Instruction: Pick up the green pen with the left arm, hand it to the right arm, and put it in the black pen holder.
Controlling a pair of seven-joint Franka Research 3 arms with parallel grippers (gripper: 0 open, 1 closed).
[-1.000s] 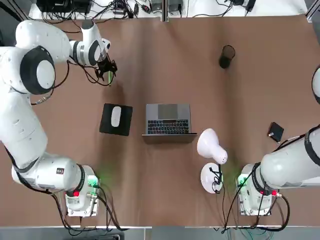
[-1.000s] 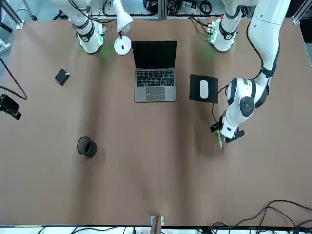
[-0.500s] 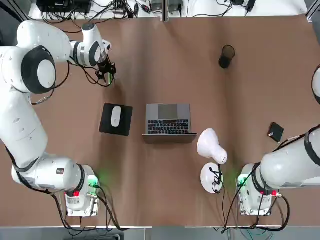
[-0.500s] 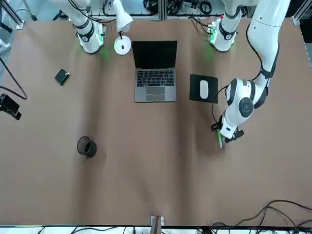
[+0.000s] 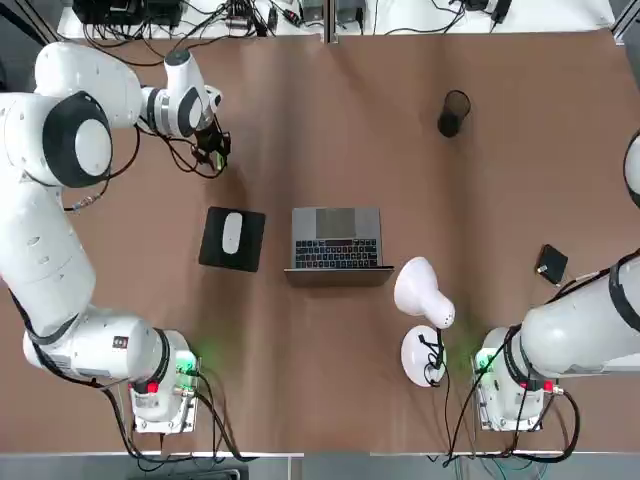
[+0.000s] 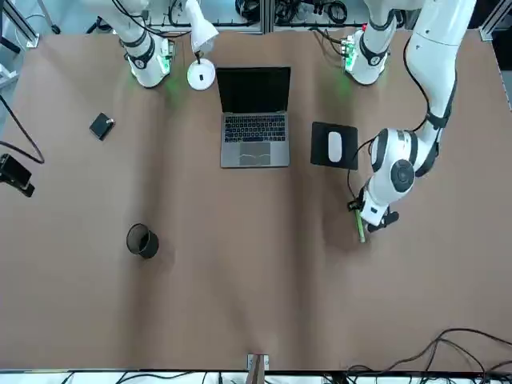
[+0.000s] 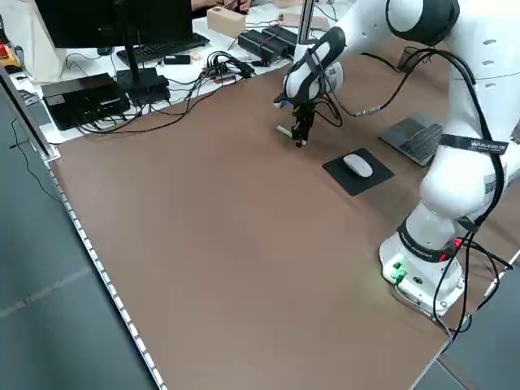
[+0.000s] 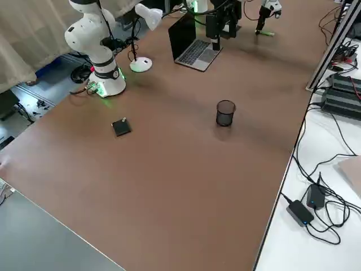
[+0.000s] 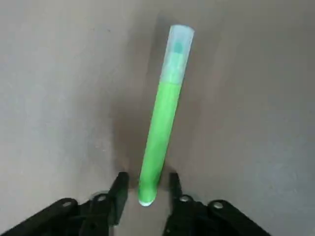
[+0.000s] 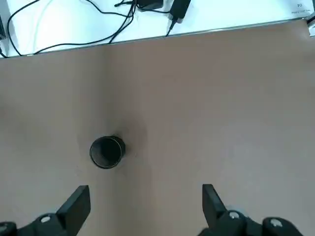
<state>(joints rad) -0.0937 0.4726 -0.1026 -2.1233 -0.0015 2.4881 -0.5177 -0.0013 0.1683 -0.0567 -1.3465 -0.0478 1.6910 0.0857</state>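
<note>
Both tools [image 9: 149, 179] above the table [image 5: 330, 370]

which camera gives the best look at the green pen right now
The left wrist view: the green pen shows from end to end, its near end between the open fingers of the left gripper. The front and both side views show only part beside the gripper; the top and right wrist views don't clearly show it.

From above, see open laptop [image 5: 336, 240] mid-table; note white mouse [image 5: 232, 233] on black pad [image 5: 232, 258] at its nine o'clock, white lamp [image 5: 420, 290] toward four, small black box [image 5: 551, 263] near three.
</note>
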